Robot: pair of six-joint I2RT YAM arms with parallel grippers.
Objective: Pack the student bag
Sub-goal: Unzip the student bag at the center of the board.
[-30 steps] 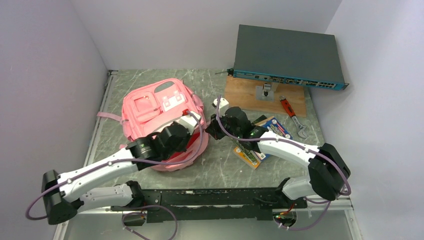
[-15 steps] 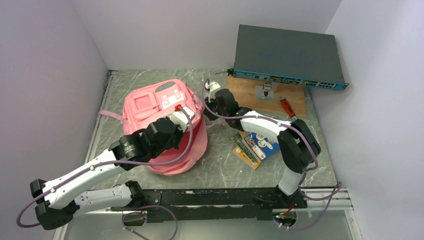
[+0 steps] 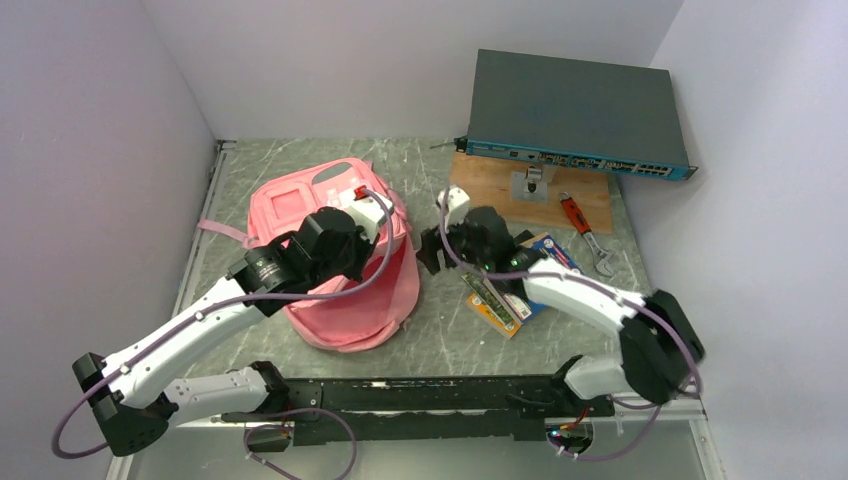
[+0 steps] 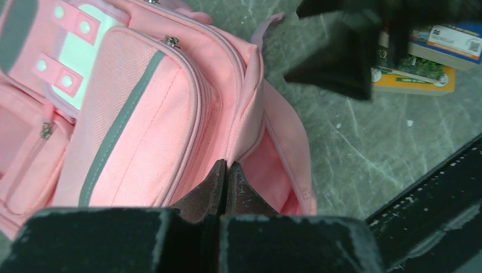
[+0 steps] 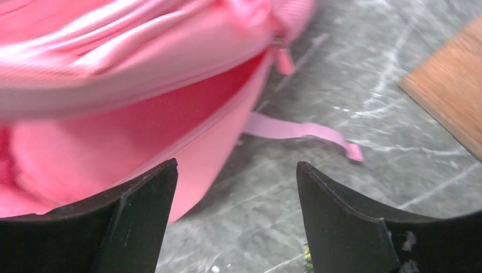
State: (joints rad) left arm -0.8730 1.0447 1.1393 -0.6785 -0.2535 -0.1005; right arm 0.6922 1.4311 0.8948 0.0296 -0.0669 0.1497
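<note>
Pinching the rim of the student bag (image 3: 340, 270), lying left of the wooden board (image 3: 500, 190), with the left gripper (image 4: 226, 170) clenched on the fabric; hold that lift high to spread the mouth. With the right gripper (image 5: 236, 168) released and empty, left of the board, reach for the open edge of the bag
</note>
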